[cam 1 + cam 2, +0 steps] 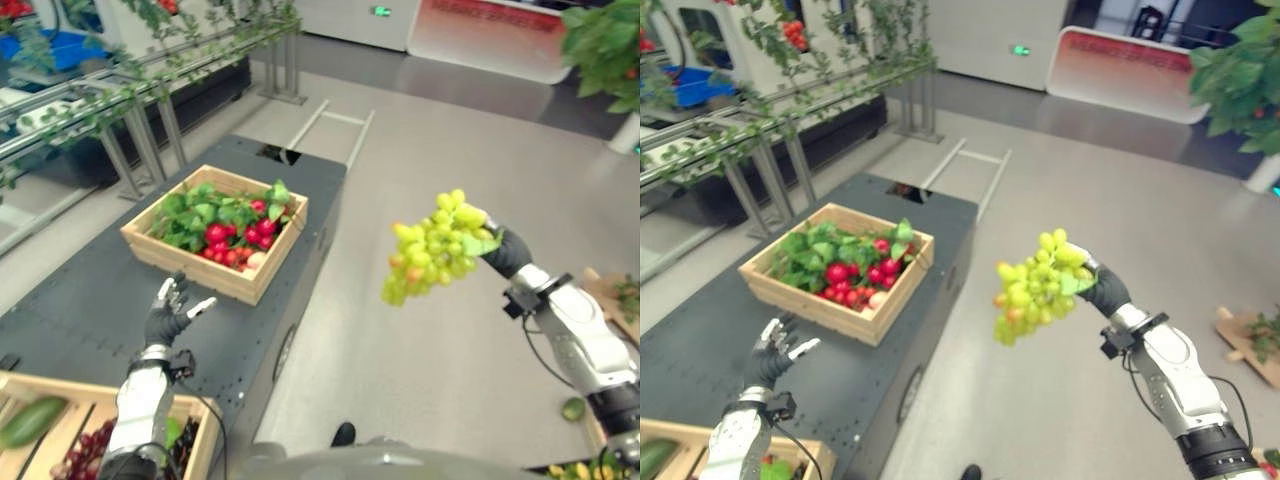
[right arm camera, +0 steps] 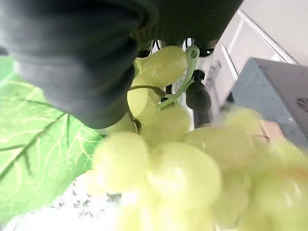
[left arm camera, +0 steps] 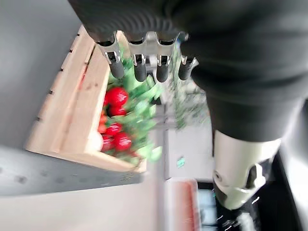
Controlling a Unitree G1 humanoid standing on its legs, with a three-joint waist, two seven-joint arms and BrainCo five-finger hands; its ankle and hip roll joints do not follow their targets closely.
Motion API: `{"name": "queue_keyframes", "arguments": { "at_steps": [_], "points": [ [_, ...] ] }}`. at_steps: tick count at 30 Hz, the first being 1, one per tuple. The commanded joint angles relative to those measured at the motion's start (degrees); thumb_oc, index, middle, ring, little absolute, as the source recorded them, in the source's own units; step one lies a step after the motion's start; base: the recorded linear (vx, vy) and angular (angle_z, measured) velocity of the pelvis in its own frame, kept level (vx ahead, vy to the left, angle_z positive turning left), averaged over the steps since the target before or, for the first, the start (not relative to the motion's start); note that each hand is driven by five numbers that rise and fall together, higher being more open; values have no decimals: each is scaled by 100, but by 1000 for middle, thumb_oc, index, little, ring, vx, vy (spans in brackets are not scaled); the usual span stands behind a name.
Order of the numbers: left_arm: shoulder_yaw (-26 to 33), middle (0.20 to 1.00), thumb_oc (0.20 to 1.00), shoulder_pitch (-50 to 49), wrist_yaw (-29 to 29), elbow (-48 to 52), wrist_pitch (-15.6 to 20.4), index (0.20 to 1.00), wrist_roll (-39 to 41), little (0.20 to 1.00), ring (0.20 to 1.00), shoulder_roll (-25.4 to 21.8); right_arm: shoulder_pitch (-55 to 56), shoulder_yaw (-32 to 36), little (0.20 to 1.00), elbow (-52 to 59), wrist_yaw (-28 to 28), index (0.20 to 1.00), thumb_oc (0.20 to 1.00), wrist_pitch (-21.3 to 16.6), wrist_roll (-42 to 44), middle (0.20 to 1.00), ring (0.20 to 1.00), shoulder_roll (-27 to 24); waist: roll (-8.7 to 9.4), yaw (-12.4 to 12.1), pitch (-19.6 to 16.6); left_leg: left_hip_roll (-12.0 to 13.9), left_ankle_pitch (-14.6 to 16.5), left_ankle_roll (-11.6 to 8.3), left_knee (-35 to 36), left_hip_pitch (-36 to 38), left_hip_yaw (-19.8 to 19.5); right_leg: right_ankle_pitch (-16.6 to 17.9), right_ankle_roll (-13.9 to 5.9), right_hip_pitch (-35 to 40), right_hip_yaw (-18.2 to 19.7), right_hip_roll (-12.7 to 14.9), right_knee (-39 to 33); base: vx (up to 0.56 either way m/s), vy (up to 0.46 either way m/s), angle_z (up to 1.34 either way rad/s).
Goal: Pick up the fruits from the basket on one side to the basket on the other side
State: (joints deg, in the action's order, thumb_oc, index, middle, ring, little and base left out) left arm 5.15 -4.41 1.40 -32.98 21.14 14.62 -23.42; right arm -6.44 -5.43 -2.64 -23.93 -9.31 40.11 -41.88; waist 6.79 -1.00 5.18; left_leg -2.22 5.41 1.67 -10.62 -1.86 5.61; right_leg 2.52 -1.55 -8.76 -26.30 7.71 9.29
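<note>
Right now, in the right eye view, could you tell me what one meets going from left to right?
Left hand → wooden crate of red fruit and leaves → grapes → right hand.

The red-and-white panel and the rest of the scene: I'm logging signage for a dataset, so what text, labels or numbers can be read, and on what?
Nothing is legible.
Red-and-white panel on the far wall: a line of print, too blurred to read.
Green light on the far wall: no legible characters.
Wooden crate, grey table, green grapes in the right hand: no print visible.
</note>
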Motion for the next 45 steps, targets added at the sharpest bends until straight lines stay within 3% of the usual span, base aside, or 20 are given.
{"name": "queue_keyframes", "arguments": {
  "at_steps": [1,2,3,6,7,10,13,14,15,19,21,23,32,36,38,39,41,42,43,45],
  "points": [
    [41,1000,1000,257,311,74,322,1000,-305,1000,1000,-149,-482,124,200,290,40,200,200,-439,472,200,200,27,51,-166,-30,-223,349,-99,153,446,115,319,-565,195,402,586,-403,-132,285,-27],
    [50,1000,1000,282,297,-254,304,1000,-239,1000,1000,-36,-276,268,200,432,67,200,200,-470,438,200,200,27,47,-82,-50,-318,419,-31,131,494,225,407,-617,159,391,784,-375,-56,130,-19],
    [45,1000,1000,286,296,-259,307,1000,-238,1000,1000,-37,-269,274,200,438,68,200,200,-468,437,200,200,27,47,-89,-51,-320,419,-30,131,493,228,408,-618,155,396,786,-373,-138,241,-26],
    [-12,1000,1000,293,310,-346,336,1000,-368,1000,1000,21,210,615,200,535,298,200,200,-572,246,200,200,204,40,60,-21,-434,367,-10,223,513,535,865,-834,52,210,1341,-426,-166,153,-34],
    [12,1000,1000,269,341,-310,328,1000,-319,1000,1000,14,223,649,200,489,428,200,200,-616,255,200,200,332,-45,-21,-18,-328,410,-72,255,527,703,866,-968,96,-240,1495,-451,-189,94,-22],
    [203,1000,1000,85,405,73,390,1000,-203,1000,1000,-84,201,673,200,423,580,200,200,-673,-4,200,200,380,-134,-118,-6,-236,268,-85,387,507,1055,872,-1003,289,-1203,1742,-137,-161,127,-42],
    [339,1000,1000,-14,372,391,438,1000,-22,1000,1000,-122,188,619,200,317,615,200,200,-645,38,200,200,455,-145,-103,13,-256,249,-3,529,637,1303,774,-1054,302,-1568,1791,554,-83,95,-98],
    [514,1000,1000,-43,348,659,530,1000,200,1000,1000,-146,147,560,200,265,583,200,200,-586,-116,200,200,443,-205,-82,-1,-227,276,65,644,797,1584,895,-1138,323,-1961,1993,1029,-63,36,-92],
    [599,1000,1000,-81,333,801,552,1000,315,1000,1000,-127,98,515,200,211,569,200,200,-558,-113,200,200,474,-231,-63,19,-243,278,90,761,928,1701,934,-1167,345,-2054,2154,1252,-79,20,-129],
    [702,1000,1000,-22,318,1257,656,1000,503,1000,1000,-147,-1,464,200,92,639,200,200,-533,-172,200,200,462,-283,0,-18,-227,321,118,947,1073,2154,1148,-1229,610,-2531,2503,1167,-36,-80,-147],
    [711,1000,1000,-23,327,1346,661,1000,522,1000,1000,-156,-28,466,200,25,676,200,200,-545,-203,200,200,448,-291,1,-39,-223,333,119,976,1064,2246,1175,-1218,646,-2542,2425,951,-5,-135,-95],
    [812,1000,1000,-33,364,1522,698,1000,670,1000,1000,-134,-33,523,200,114,696,200,200,-539,-180,200,200,392,-340,42,-11,-160,318,108,1016,1079,2362,1221,-1216,422,-2239,2342,843,23,-187,-122],
    [954,1000,1000,-153,214,2099,686,1000,842,1000,1000,-30,412,1000,200,157,888,200,200,-595,-355,200,200,432,-302,192,-53,56,314,-12,976,1027,2637,1007,-1072,386,-2156,1990,396,5,-164,-40],
    [892,1000,1000,-86,198,2381,688,1000,799,1000,1000,-37,464,1076,200,236,1012,200,200,-674,-479,200,200,566,-199,225,-134,598,496,-241,243,806,2958,409,-703,526,-2052,1460,-144,14,-301,-19],
    [869,1000,1000,-101,228,2425,692,1000,734,1000,1000,-64,375,1016,200,273,1065,200,200,-721,-459,200,200,609,-124,141,-127,953,567,-396,-432,654,3016,228,-544,639,-1825,1094,-433,42,-273,-39],
    [869,1000,1000,-100,229,2425,692,1000,733,1000,1000,-66,373,1016,200,271,1065,200,200,-721,-460,200,200,611,-126,133,-125,969,575,-403,-454,648,3022,229,-536,639,-1821,1080,-444,36,-203,-79],
    [840,1000,1000,-135,236,2541,676,1000,726,1000,1000,-55,246,906,200,222,1125,200,200,-760,-452,200,200,642,-122,-143,-64,1129,441,-684,-1005,418,2392,54,-390,790,-1527,682,-684,47,-148,-106],
    [813,1000,1000,-159,250,2574,661,1000,743,1000,1000,-19,129,822,200,212,1174,200,200,-781,-503,200,200,639,-138,-277,-50,1012,390,-766,-1077,309,1860,-12,-327,792,-1358,515,-776,54,-84,-144],
    [796,1000,1000,-166,284,2603,662,1000,787,1000,1000,53,-49,728,200,117,1221,200,200,-774,-501,200,200,631,-135,-457,-28,535,629,-701,-790,41,987,20,-348,702,-1063,417,-881,32,-37,-151],
    [864,1000,1000,-188,293,2693,691,1000,811,1000,1000,27,-159,705,200,78,1234,200,200,-796,-466,200,200,612,-162,-513,-28,453,482,-715,-342,-87,511,47,-398,562,-846,350,-903,-3,36,-136]
  ]
}}
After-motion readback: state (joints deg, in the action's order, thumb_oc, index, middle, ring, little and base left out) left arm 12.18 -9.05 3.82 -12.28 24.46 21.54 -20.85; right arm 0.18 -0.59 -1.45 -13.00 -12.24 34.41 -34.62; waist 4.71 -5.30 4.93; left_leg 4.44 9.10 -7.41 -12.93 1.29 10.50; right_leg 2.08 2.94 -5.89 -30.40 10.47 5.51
